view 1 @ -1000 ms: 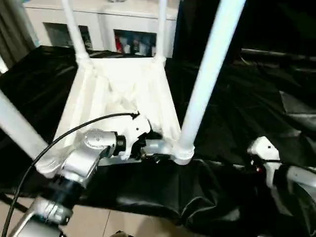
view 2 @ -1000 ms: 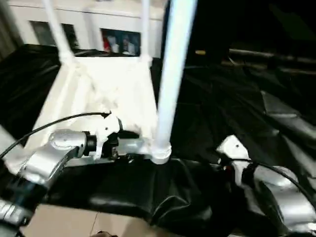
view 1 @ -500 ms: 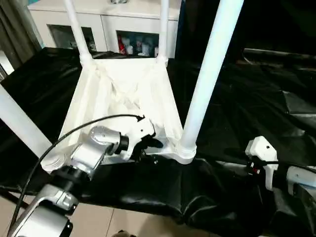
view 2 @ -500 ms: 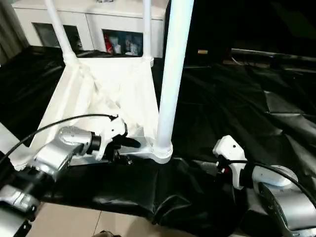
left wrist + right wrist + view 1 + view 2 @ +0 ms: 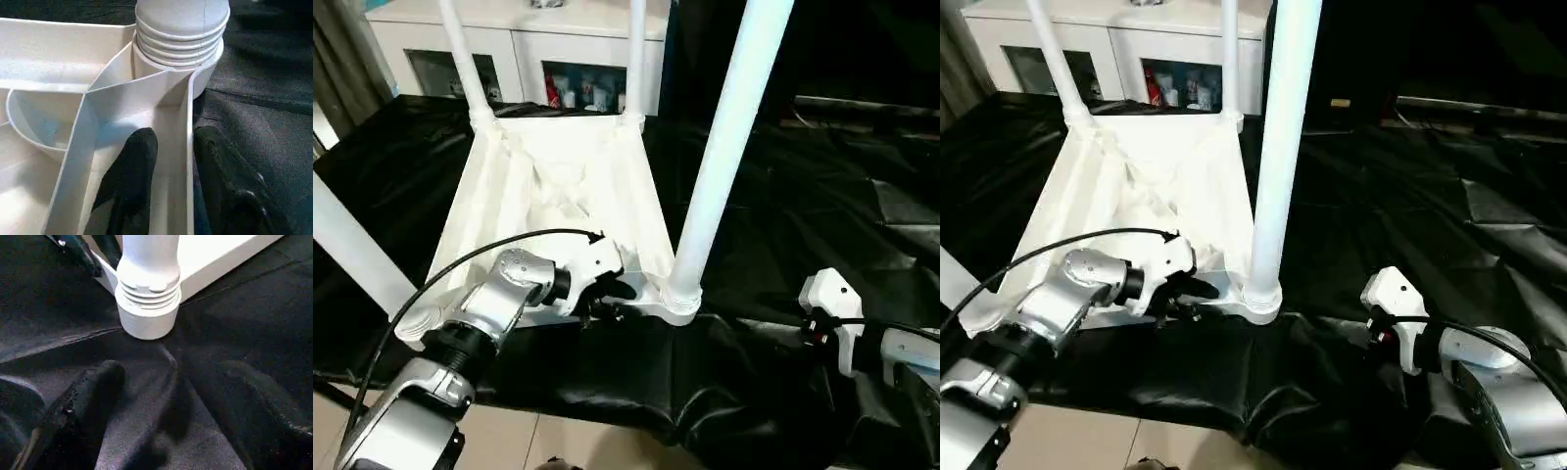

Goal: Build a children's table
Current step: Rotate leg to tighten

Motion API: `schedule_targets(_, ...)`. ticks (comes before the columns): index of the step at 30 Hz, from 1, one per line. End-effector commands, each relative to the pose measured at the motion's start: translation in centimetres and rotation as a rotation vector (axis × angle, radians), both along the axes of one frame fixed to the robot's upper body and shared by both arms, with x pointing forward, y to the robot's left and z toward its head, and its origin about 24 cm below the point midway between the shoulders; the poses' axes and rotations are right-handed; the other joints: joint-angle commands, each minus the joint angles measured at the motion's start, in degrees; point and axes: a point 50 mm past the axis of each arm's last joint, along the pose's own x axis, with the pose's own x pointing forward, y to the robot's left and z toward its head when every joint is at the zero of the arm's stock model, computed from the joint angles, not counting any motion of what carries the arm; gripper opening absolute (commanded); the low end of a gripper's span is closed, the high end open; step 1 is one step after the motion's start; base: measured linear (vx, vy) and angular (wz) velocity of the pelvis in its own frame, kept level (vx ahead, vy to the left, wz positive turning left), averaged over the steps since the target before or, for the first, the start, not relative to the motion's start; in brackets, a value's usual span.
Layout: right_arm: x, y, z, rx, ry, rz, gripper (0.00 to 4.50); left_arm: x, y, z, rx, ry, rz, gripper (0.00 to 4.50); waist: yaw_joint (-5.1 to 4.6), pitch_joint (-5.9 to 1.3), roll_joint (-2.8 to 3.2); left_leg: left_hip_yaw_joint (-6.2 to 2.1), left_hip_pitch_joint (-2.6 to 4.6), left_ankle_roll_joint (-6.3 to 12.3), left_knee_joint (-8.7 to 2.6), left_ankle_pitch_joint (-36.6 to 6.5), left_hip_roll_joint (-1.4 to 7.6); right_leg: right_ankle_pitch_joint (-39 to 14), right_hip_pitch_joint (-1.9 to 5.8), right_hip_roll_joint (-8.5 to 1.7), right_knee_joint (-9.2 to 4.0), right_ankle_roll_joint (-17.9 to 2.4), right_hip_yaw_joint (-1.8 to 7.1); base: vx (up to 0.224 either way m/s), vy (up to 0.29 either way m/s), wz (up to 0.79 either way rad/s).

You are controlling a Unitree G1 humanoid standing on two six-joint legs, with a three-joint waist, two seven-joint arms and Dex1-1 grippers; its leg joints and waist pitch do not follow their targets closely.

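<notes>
The children's table lies upside down: its white ribbed tabletop (image 5: 558,186) faces up on the black cloth. White legs stand in its corner sockets: near right (image 5: 724,147), near left (image 5: 352,255), far left (image 5: 460,54) and far right (image 5: 634,54). My left gripper (image 5: 176,139) straddles the near rim wall (image 5: 189,122) beside the near-right socket (image 5: 181,44). One finger (image 5: 139,156) is inside and a little off the wall; the other lies against its outside. My right gripper (image 5: 171,377) hangs open over the cloth, just short of that socket (image 5: 149,298), holding nothing.
The black-draped work table (image 5: 803,215) stretches to the right with creased cloth. A white cabinet (image 5: 558,39) stands behind it. A strip of bare floor (image 5: 558,441) runs along the near edge. A black cable (image 5: 440,274) arcs over my left forearm.
My left gripper's fingers have drawn closer together around the tabletop's near rim. The right arm has moved a little closer to the tabletop. The head views have shifted a little.
</notes>
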Motion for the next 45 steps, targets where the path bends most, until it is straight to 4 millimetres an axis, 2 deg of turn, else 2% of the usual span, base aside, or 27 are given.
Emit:
schedule_targets(1, 0.3, 0.1, 0.7, -0.004, -0.021, 0.007, 3.64, 0.1, 0.3, 0.0, 0.037, -0.001, -0.01, 1.17, 0.17, -3.45, -0.35, -2.35, 1.4, 2.7, -4.23, -12.1, 4.58, -6.0, 1.92, -5.12, -4.25, -15.4, 2.9, 0.0, 0.0, 0.0)
schedule_targets(14, 0.3, 0.6, 0.7, 0.037, -0.005, 0.021, 3.64, -0.2, 1.1, -0.7, 0.086, 0.006, -0.044, 0.16, 0.11, -3.35, -0.51, -2.33, 1.37, 2.96, -4.23, -12.2, 4.56, -7.8, 1.9, -5.17, -4.38, -15.2, 2.91, 0.0, 0.0, 0.0)
schedule_targets(16, 0.4, 0.8, 0.8, 0.053, -0.003, 0.028, 3.91, -0.3, 1.2, -0.8, 0.094, -0.002, -0.052, 0.03, 0.15, -3.38, -0.51, -2.35, 1.39, 2.88, -4.23, -12.1, 4.63, -7.7, 1.9, -5.25, -4.32, -15.2, 2.89, 0.0, 0.0, 0.0)
schedule_targets(22, 1.2, 1.6, 0.5, 0.155, 0.003, 0.023, 4.44, -0.8, 0.9, -0.3, 0.012, 0.011, -0.047, 0.0, -0.03, -3.46, -0.66, -2.27, 1.37, 2.74, -4.23, -11.4, 4.65, -7.0, 1.79, -5.19, -4.03, -15.8, 2.82, 0.0, 0.0, 0.0)
schedule_targets(23, 1.5, 1.9, 0.2, 0.145, -0.002, 0.041, 4.44, -1.1, 0.7, -0.1, -0.007, 0.01, -0.054, 0.0, -0.11, -3.47, -0.83, -2.3, 1.3, 2.8, -4.26, -11.1, 4.68, -6.8, 1.82, -5.16, -3.98, -15.9, 2.8, 0.0, 0.0, 0.0)
schedule_targets(24, 1.6, 2.0, 0.1, 0.139, -0.007, 0.046, 4.44, -1.1, 0.6, -0.1, -0.011, 0.008, -0.058, 0.0, -0.24, -3.4, -0.68, -2.22, 1.31, 2.82, -4.25, -11.0, 4.63, -6.6, 1.71, -5.16, -4.05, -16.0, 2.79, 0.0, 0.0, 0.0)
schedule_targets(26, 2.4, 2.2, -0.1, 0.121, -0.038, 0.025, 4.44, -1.2, 0.4, -0.2, -0.016, 0.005, -0.061, 0.0, -0.14, -3.48, -0.94, -2.08, 1.39, 3.01, -4.12, -10.3, 4.59, -6.4, 1.63, -5.11, -3.96, -15.9, 2.82, 0.0, 0.0, 0.0)
schedule_targets(29, 3.6, 2.9, -0.5, 0.093, -0.086, 0.007, 4.44, -1.4, 0.2, -0.3, -0.033, 0.003, -0.056, 0.0, -0.26, -3.57, -0.93, -2.02, 1.37, 2.67, -4.02, -9.5, 4.43, -6.0, 1.56, -5.02, -3.79, -15.9, 2.76, 0.0, 0.0, 0.0)
schedule_targets(33, 4.3, 4.1, -0.8, 0.099, -0.086, 0.053, 4.44, -1.5, 0.0, -0.3, -0.036, 0.003, -0.054, 0.0, -0.07, -3.72, -0.98, -1.93, 1.32, 3.79, -3.91, -7.6, 4.48, -3.4, 1.75, -5.01, -3.48, -15.9, 2.81, 0.0, 0.0, 0.0)
schedule_targets(34, 4.5, 4.5, -0.8, 0.101, -0.083, 0.075, 4.44, -1.5, -0.1, -0.3, -0.038, 0.003, -0.052, 0.0, -0.09, -3.72, -1.18, -1.87, 1.27, 4.21, -3.87, -7.2, 4.4, -2.9, 1.77, -4.93, -3.45, -15.9, 2.79, 0.0, 0.0, 0.0)
schedule_targets(35, 4.5, 4.7, -0.9, 0.101, -0.082, 0.086, 4.44, -1.5, -0.2, -0.3, -0.039, 0.002, -0.05, 0.0, -0.1, -3.69, -1.07, -1.89, 1.26, 4.3, -3.85, -7.3, 4.42, -3.1, 1.74, -4.99, -3.41, -16.0, 2.79, 0.0, 0.0, 0.0)
schedule_targets(37, 4.8, 5.3, -1.2, 0.095, -0.079, 0.134, 4.44, -1.5, -0.4, -0.2, -0.043, 0.0, -0.045, 0.0, -0.21, -3.52, -1.29, -1.86, 1.18, 4.33, -3.86, -8.3, 4.36, -5.4, 1.76, -5.06, -3.74, -15.8, 2.8, 0.0, 0.0, 0.0)
schedule_targets(40, 5.1, 5.6, -1.4, 0.084, -0.077, 0.165, 4.44, -1.3, -0.6, -0.1, -0.049, 0.0, -0.039, 0.0, -0.45, -3.35, -1.3, -1.94, 1.24, 3.27, -4.0, -10.1, 4.39, -9.2, 1.66, -5.01, -4.04, -15.0, 2.83, 0.0, 0.0, 0.0)
schedule_targets(45, 5.6, 5.9, -1.6, 0.091, -0.073, 0.167, 4.44, -1.1, -0.7, 0.0, -0.05, -0.005, -0.032, 0.0, -0.85, -3.44, -1.37, -1.97, 1.17, 3.18, -4.03, -10.1, 4.33, -8.2, 1.69, -4.96, -3.92, -15.2, 2.83, 0.0, 0.0, 0.0)
